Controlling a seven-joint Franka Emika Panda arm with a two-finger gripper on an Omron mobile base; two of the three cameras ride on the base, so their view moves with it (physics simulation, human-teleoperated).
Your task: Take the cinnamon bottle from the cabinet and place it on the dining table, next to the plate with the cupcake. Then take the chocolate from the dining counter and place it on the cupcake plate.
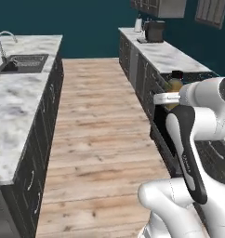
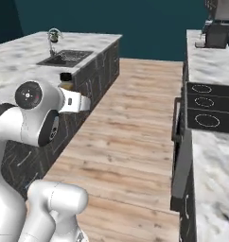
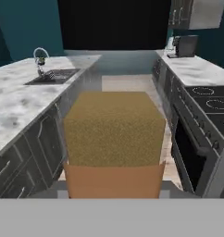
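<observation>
My gripper (image 1: 174, 91) is shut on the cinnamon bottle (image 1: 175, 83), an orange-brown bottle with a black cap, held upright over the aisle near the right counter. From the other side, the bottle (image 2: 66, 82) is held between the gripper's fingers, with its top showing above them. The hand view has the bottle (image 3: 114, 134) close up in the centre, hiding the fingertips. The grey wall cabinet (image 1: 171, 7) hangs far ahead at the upper right. The plate with the cupcake and the chocolate are out of view.
A marble-topped island (image 1: 14, 107) with a sink (image 1: 22, 63) and tap runs along the left. On the right is a marble counter (image 1: 168, 55) with a coffee machine (image 1: 154, 31), a black cooktop (image 2: 204, 107) and an oven (image 3: 190, 155). Wooden floor (image 1: 100, 130) lies between.
</observation>
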